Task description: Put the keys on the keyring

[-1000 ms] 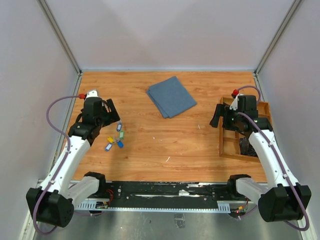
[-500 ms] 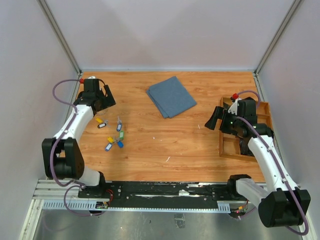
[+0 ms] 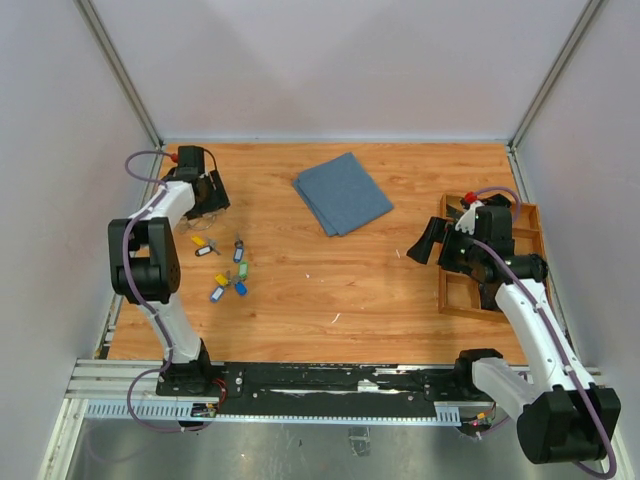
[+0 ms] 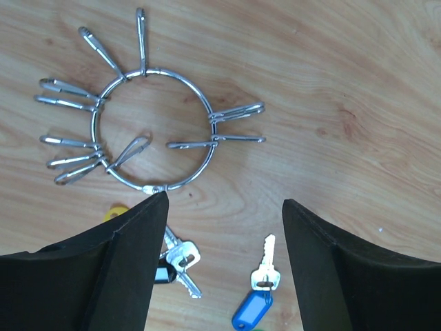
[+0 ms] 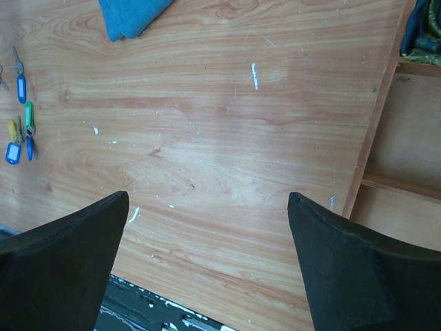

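Two grippers, both empty. Left gripper (image 4: 224, 201): fingers spread, nothing between, hovering over keyring (image 4: 212, 131). Keyring flat on table (image 4: 358, 89), far-left area, snap clips fanned round wire ring. Keys (image 3: 238, 252) loose on wood just nearer than ring, not touching it; tags yellow, blue, green, grey. Right gripper (image 5: 208, 196): fingers wide apart, nothing held, above bare wood beside wooden tray (image 3: 460, 300). Blue cloth (image 3: 342, 192) far centre, well apart from keys.

Folded blue cloth (image 3: 343, 193) sits upper middle on the wooden tabletop (image 3: 330, 285). Compartmented wooden tray (image 3: 447, 292) is over at the right edge.
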